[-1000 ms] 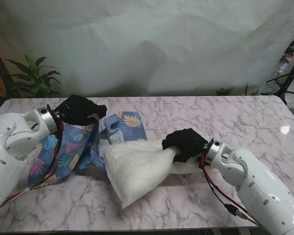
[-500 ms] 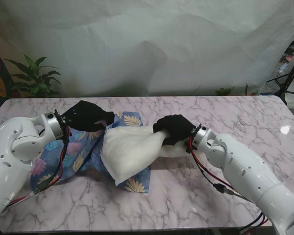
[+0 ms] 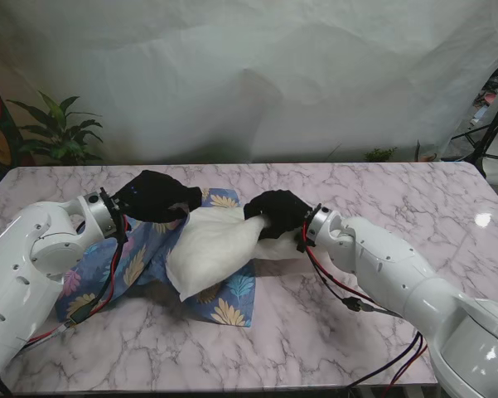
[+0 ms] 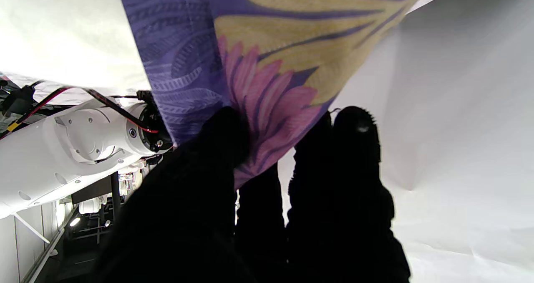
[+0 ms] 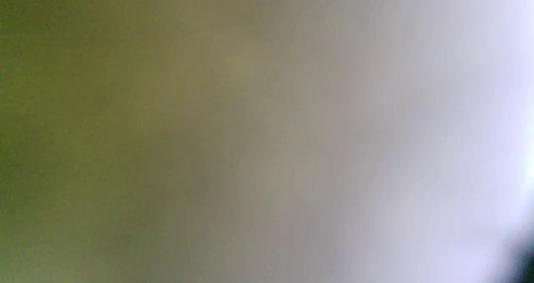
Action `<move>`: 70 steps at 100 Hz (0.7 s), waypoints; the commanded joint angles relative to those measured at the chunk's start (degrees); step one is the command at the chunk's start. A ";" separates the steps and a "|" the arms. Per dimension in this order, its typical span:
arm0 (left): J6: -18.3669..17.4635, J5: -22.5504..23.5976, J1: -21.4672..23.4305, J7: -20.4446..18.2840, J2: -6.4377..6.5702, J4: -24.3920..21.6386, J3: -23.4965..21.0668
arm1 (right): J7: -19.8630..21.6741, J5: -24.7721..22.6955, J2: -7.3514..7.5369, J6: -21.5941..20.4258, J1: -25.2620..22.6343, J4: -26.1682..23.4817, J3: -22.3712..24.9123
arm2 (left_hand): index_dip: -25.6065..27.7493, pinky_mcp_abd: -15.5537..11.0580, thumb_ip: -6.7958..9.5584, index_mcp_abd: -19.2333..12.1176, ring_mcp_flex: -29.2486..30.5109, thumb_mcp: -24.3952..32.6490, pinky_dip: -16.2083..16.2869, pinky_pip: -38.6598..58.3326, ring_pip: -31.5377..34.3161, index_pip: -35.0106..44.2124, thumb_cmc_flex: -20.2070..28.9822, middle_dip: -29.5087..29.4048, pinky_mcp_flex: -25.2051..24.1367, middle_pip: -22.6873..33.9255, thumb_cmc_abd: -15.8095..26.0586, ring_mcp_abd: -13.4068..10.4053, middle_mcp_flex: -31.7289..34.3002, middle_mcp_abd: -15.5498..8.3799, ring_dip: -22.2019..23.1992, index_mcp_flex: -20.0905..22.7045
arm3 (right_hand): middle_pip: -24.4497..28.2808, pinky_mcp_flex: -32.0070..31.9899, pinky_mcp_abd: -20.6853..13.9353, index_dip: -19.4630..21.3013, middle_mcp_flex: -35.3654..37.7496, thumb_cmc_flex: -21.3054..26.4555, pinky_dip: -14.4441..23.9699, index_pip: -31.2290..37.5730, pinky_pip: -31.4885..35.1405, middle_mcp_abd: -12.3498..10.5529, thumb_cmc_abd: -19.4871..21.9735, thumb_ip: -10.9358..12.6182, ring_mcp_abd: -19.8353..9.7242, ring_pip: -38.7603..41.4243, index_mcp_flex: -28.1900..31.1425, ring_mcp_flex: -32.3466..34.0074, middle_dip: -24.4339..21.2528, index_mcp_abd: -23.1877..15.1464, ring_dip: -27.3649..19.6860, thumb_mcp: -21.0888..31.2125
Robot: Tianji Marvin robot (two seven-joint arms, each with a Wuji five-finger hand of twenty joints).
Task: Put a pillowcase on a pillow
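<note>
Marble desk [image 3: 331, 332] lies bare nearest to me, with red and black cables trailing across it from the right arm. Just beyond, a corner of the pillowcase [image 3: 224, 305] (blue-purple cloth printed with yellow, pink and teal leaves) spreads flat on the desk, and the rest runs left under the left forearm, which hides part of it. On top of it lies the pillow [image 3: 211, 253], white, soft and bunched, its long axis running from the near left up to the far right; its near-left end is rounded and free, and I cannot tell how much of it sits inside the cloth. The right robot hand [image 3: 273, 213], in a black glove, is clenched around the pillow's far-right end, which is squeezed narrow there. The left robot hand [image 3: 153, 196], also gloved, pinches the pillowcase's edge at the pillow's far-left side; the left wrist view shows the cloth [image 4: 267, 74] caught between thumb and fingers [image 4: 354, 149]. The right wrist view is only a blur of olive and pale grey, with nothing to make out. Farther back stand a potted plant [image 3: 60, 128] and a white backdrop [image 3: 257, 75].
</note>
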 commanded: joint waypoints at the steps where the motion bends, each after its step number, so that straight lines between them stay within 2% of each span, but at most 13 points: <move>1: 0.33 -0.17 -0.63 -0.16 -0.63 -0.30 0.91 | -0.36 0.02 -2.27 -0.16 1.46 1.74 -1.20 | 0.98 -3.64 -0.79 -0.80 0.04 1.71 0.97 0.04 -0.22 1.15 0.12 0.50 -0.57 -0.44 -0.58 0.57 1.27 -0.67 -0.31 1.06 | 2.42 1.73 -17.69 2.18 -0.57 6.84 -0.26 6.54 1.57 0.59 7.48 3.80 -4.61 13.13 1.67 4.15 -0.15 -7.34 2.94 9.01; 12: 0.47 -0.46 -1.14 0.17 -0.75 0.11 2.03 | 0.78 2.91 -4.21 0.16 2.59 4.28 -2.80 | 0.97 -3.67 -0.82 -0.81 0.08 1.68 0.97 0.04 -0.20 1.13 0.06 0.49 -0.59 -0.43 -0.59 0.55 1.26 -0.66 -0.31 1.02 | 2.26 2.25 -17.75 0.57 0.21 6.96 -0.28 5.47 3.21 2.27 7.28 4.31 -4.09 13.74 2.59 5.25 -0.92 -5.39 2.69 7.67; 33: 0.75 -1.50 -1.80 0.43 -0.92 1.20 3.68 | 9.64 9.36 -5.27 1.72 3.36 4.32 -2.42 | 0.92 -3.51 -0.85 -0.73 0.12 1.64 1.01 0.10 -0.17 1.13 -0.03 0.45 -0.60 -0.44 -0.54 0.54 1.34 -0.58 -0.36 1.01 | 1.99 3.12 -17.92 -2.42 2.13 6.53 -0.28 3.13 7.08 4.60 6.34 4.98 -3.66 16.96 4.73 6.43 -2.01 -2.54 3.07 5.70; 42: 0.73 -2.19 -2.09 0.30 -0.97 1.68 4.48 | 11.47 11.33 -5.90 1.79 3.83 5.11 -2.39 | 0.87 -3.56 -0.88 -0.72 0.14 1.60 1.05 0.17 -0.17 1.11 -0.13 0.42 -0.55 -0.47 -0.45 0.57 1.36 -0.52 -0.42 0.96 | 2.14 3.66 -18.50 -3.60 3.12 5.41 -0.15 2.39 9.53 5.45 5.42 4.99 -4.07 20.11 5.66 6.45 -2.21 -1.61 3.82 5.60; 60: 0.38 -4.36 -2.95 -0.87 -1.01 2.75 6.60 | 14.31 13.56 -6.23 3.86 4.38 5.31 -2.30 | 0.75 -3.51 -0.99 -0.78 0.28 1.46 1.13 0.35 -0.08 1.15 -0.47 0.43 -0.50 -0.41 -0.20 0.51 1.58 -0.47 -0.62 0.94 | 4.47 5.31 -20.81 -4.54 6.19 -0.25 0.61 2.07 16.51 6.38 3.68 4.12 -5.91 28.77 7.29 6.49 -0.49 -0.81 6.11 6.99; 70: 0.30 -5.08 -3.14 -1.92 -0.90 2.64 7.06 | 15.03 13.06 -5.39 5.55 4.35 4.38 -2.28 | 0.71 -3.54 -1.00 -0.85 0.30 1.51 1.16 0.41 -0.02 1.19 -0.55 0.43 -0.54 -0.43 -0.18 0.42 1.56 -0.52 -0.68 0.94 | 6.00 6.04 -22.40 -3.87 7.41 -2.78 0.79 2.48 19.65 5.65 4.90 3.64 -6.85 32.64 7.60 6.52 1.65 -1.82 7.19 6.52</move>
